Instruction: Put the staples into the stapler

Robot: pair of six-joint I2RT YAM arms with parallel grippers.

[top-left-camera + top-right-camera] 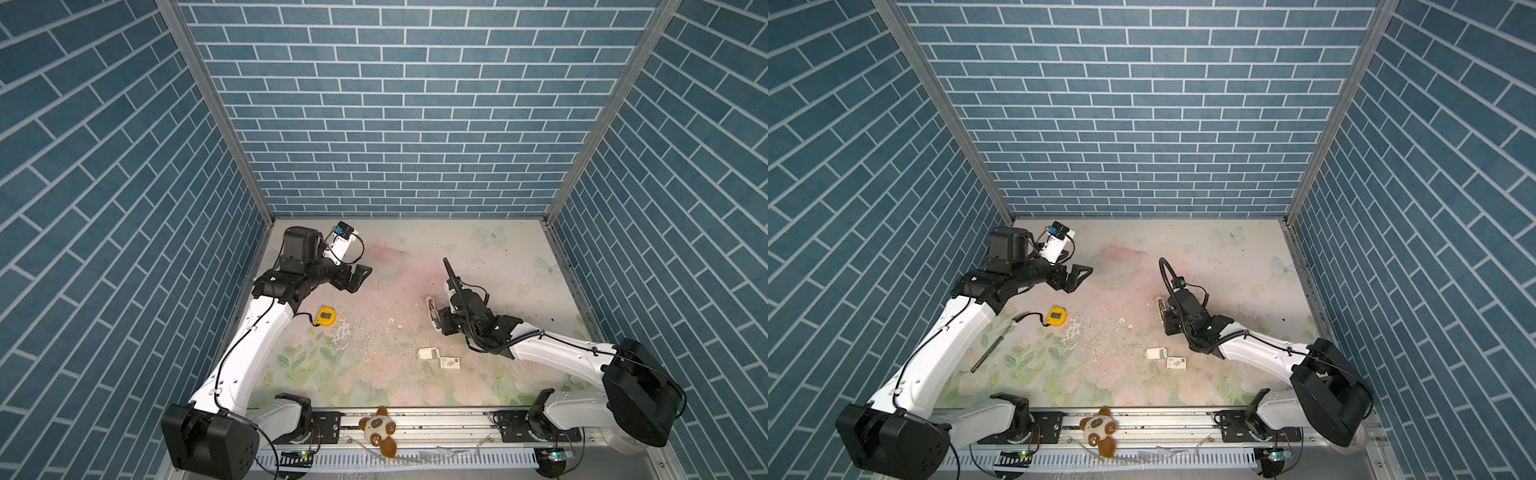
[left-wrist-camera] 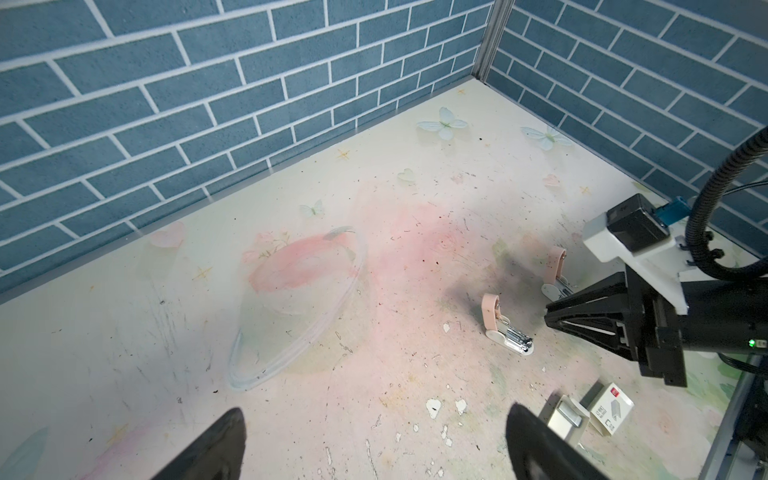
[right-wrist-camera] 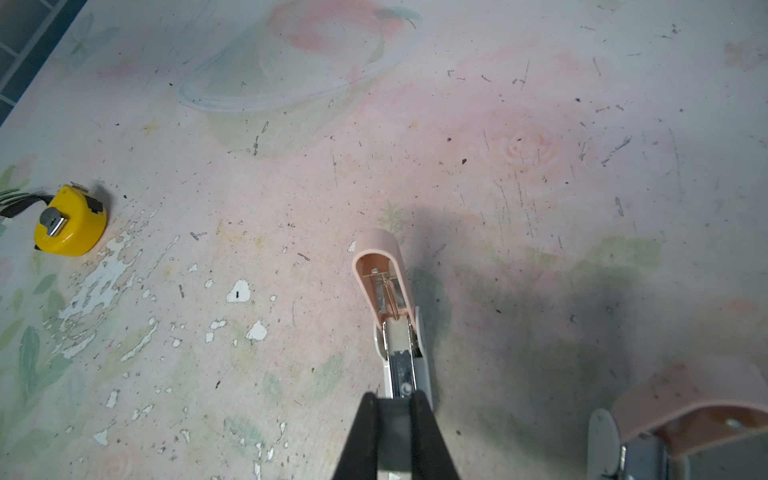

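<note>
Centre left: wide-open, empty left pincer (image 1: pixel 360 279). Right of centre: right pincer (image 1: pixel 436 322) clamped on staple strip above hinged-open pink stapler (image 1: pixel 430 305). Just below: staples (image 1: pixel 432 354) in white tray (image 1: pixel 424 353) on table (image 1: pixel 415 257). Advisable: lower strip in right pincer into stapler.

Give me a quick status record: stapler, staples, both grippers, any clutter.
stapler: pink lid swung open, metal channel exposed
right gripper: shut on a staple strip, above the stapler
left gripper: open, empty, raised at the left side
staples: silvery strip in the white tray, beside the printed sleeve
channel loaded: cannot tell
tape measure: yellow, on the table, apart from both grippers
</note>
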